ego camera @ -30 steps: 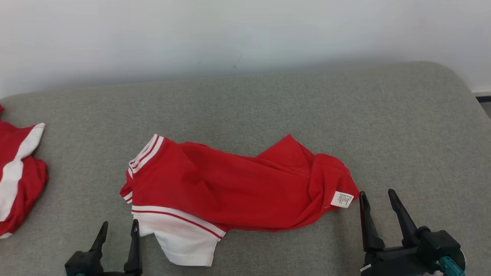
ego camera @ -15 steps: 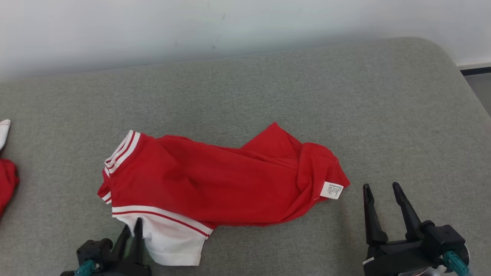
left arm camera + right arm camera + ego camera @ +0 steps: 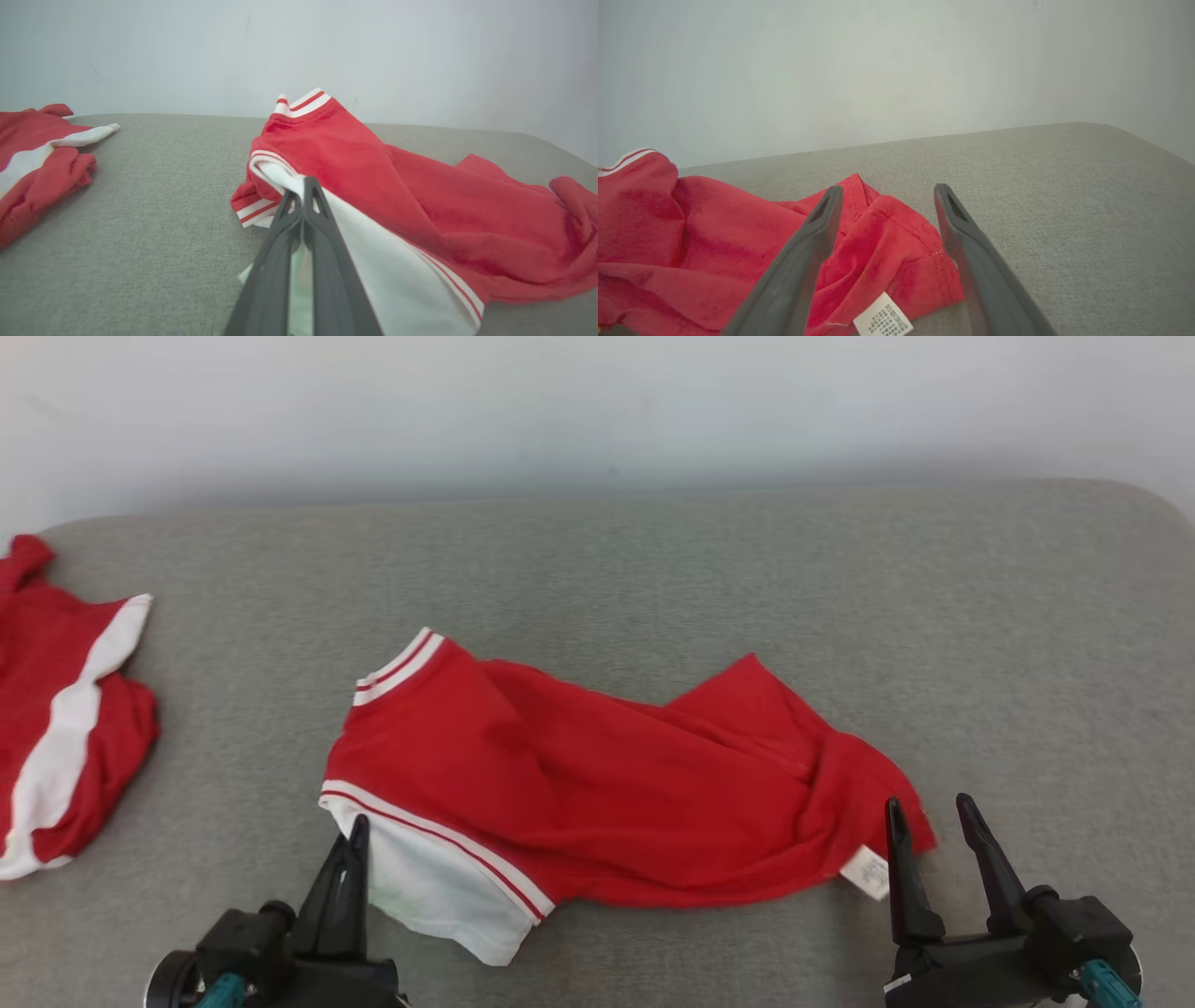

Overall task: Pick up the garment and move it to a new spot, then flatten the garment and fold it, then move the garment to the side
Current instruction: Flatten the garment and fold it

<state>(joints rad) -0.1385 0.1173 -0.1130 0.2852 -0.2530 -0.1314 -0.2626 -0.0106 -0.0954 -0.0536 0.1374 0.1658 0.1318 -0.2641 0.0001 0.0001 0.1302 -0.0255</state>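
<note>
Crumpled red-and-white cloth (image 3: 65, 709) far left, grey cushion (image 3: 653, 569), white wall (image 3: 597, 411)

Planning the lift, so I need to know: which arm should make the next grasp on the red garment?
Right. The right end effector is open, its fingers straddling the hem of the garment beside the label. The left end effector is shut on the white panel.

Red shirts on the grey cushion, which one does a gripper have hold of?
The middle shirt, with the white label: the left gripper is shut on its white part. The other shirt lies apart at the far left, untouched.
</note>
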